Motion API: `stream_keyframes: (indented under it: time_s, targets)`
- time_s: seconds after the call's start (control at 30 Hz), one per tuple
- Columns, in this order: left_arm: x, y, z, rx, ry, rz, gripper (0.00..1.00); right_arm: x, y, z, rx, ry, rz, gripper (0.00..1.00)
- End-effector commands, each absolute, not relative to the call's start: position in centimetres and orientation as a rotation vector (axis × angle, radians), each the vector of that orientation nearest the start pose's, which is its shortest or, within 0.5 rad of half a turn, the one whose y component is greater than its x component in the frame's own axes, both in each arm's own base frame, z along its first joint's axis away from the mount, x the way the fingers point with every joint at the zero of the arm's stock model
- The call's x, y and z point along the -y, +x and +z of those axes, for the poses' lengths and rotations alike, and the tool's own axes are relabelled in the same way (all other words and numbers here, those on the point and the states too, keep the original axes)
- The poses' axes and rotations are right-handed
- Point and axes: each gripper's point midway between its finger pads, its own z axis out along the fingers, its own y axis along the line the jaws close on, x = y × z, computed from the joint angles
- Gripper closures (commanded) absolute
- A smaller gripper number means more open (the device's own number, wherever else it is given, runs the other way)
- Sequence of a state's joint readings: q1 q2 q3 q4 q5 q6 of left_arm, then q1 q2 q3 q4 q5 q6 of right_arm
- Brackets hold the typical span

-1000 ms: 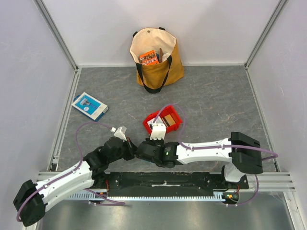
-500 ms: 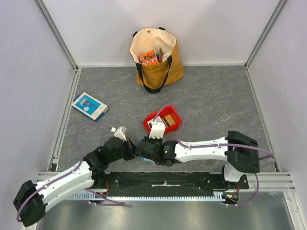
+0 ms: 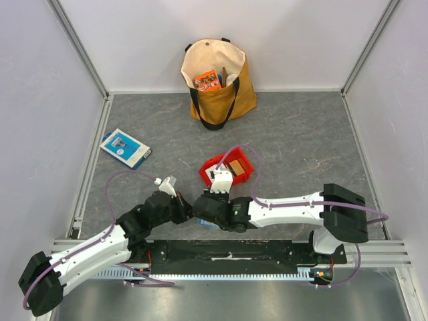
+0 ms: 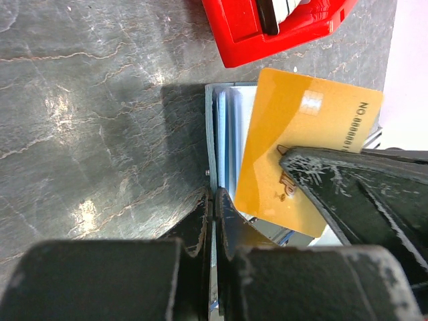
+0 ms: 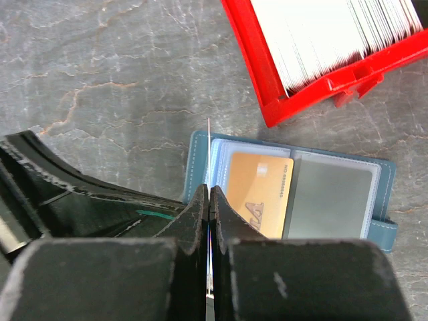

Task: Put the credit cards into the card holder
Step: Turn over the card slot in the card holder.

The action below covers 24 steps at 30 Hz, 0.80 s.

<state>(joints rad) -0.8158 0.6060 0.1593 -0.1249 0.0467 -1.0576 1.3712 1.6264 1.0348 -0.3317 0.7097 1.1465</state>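
Observation:
The teal card holder lies open on the grey table just in front of the red bin, which holds several white-grey credit cards. An orange card sits in one of the holder's clear pockets. My right gripper is shut on a thin card seen edge-on as a pale line, at the holder's left edge. My left gripper is shut on a thin leaf of the holder, beside the orange card. In the top view both grippers meet over the holder and hide most of it.
The red bin stands just behind the grippers. A blue-and-white flat box lies at the left. A tan tote bag stands at the back wall. Metal rails edge the table on both sides and in front.
The right arm has shifted slightly, first left and then back right. Both grippers stay shut at the holder. The left arm has hardly moved.

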Motion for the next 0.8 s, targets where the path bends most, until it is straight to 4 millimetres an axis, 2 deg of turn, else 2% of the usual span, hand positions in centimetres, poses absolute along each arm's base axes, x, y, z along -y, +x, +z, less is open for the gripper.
stream_keyframes:
  time_s: [0.0, 0.23, 0.47, 0.77]
  targets:
    - [21.5, 14.2, 7.2, -2.319, -0.268, -1.104, 0.98, -38.1, 17.1, 13.3, -2.169, 0.051, 0.558, 1.00]
    - [21.4, 14.2, 7.2, -2.320, -0.271, -1.099, 0.98, -37.0, 17.3, 12.4, -2.167, 0.068, 0.527, 1.00]
    - [21.4, 14.2, 7.3, -2.317, -0.271, -1.102, 0.98, -37.5, 17.0, 10.3, -2.210, 0.052, 0.490, 1.00]
    - [21.5, 14.2, 7.4, -2.317, -0.266, -1.105, 0.98, -38.0, 17.0, 9.4, -2.224, 0.045, 0.478, 1.00]
